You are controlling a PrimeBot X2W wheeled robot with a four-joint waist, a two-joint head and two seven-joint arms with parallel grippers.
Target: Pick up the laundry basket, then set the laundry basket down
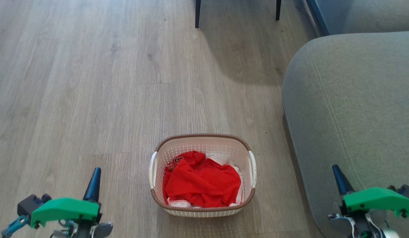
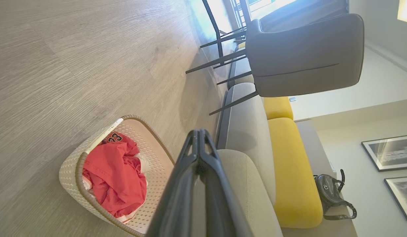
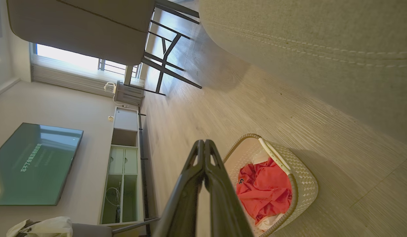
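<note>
Left gripper (image 1: 93,185): fingers pressed together, nothing between them, held above the floor (image 1: 92,82). The left wrist view confirms the two dark fingers meet at the tip.

Basket (image 1: 202,147): to the right of the left gripper and to the left of the right gripper, roughly midway between them and well apart from both. It stands upright and level on the floor. A red shirt (image 1: 201,183) is crumpled inside with some white cloth under it. The white side handles, left (image 1: 153,170) and right (image 1: 253,168), are both free, with no finger on or near either.

Right gripper (image 1: 340,181): fingers pressed together, empty, and overlapping the grey sofa (image 1: 356,115) in the head view. The sofa runs along the right of the basket, near it; they do not touch.

Progress: the basket rests on the floor and neither gripper holds it. That fits two stages: basket waiting to be lifted, or basket already put back down with the arms clear of it. Nothing here settles which. The basket looks square and undisturbed, and the clothes are fully inside the rim.
</note>
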